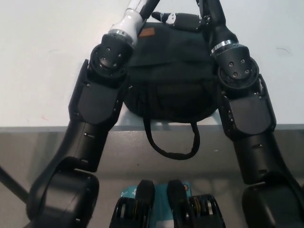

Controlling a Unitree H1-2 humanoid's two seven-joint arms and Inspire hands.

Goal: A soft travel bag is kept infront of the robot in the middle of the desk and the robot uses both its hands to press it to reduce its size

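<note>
Two arms flanking a black soft fabric travel bag point(168, 76), lying mid-table on the white table point(42, 61), its near edge reaching the table's front lip and its black loop strap point(173, 140) hanging off at 6 o'clock. Long axis of the bag running 9 to 3 o'clock, brown leather patch point(148, 32) at its far left corner. Both robot hands up at the bag's far edge, toward 12 o'clock: white left robot hand point(140, 7) mostly cut off by the top of the frame, black right robot hand point(183, 20) laid sideways across the top rim, pointing toward 9 o'clock. Finger spread of either hand too cropped or too dark to read; cannot tell. Forearms hugging the bag's short sides at 9 and 3 o'clock, apparently touching the fabric. Judged equally near on both sides, bag lying straight toward 6 o'clock from the hands, so next press probably inward and down together. Little visible flattening yet; squeeze seemingly under way.
</note>
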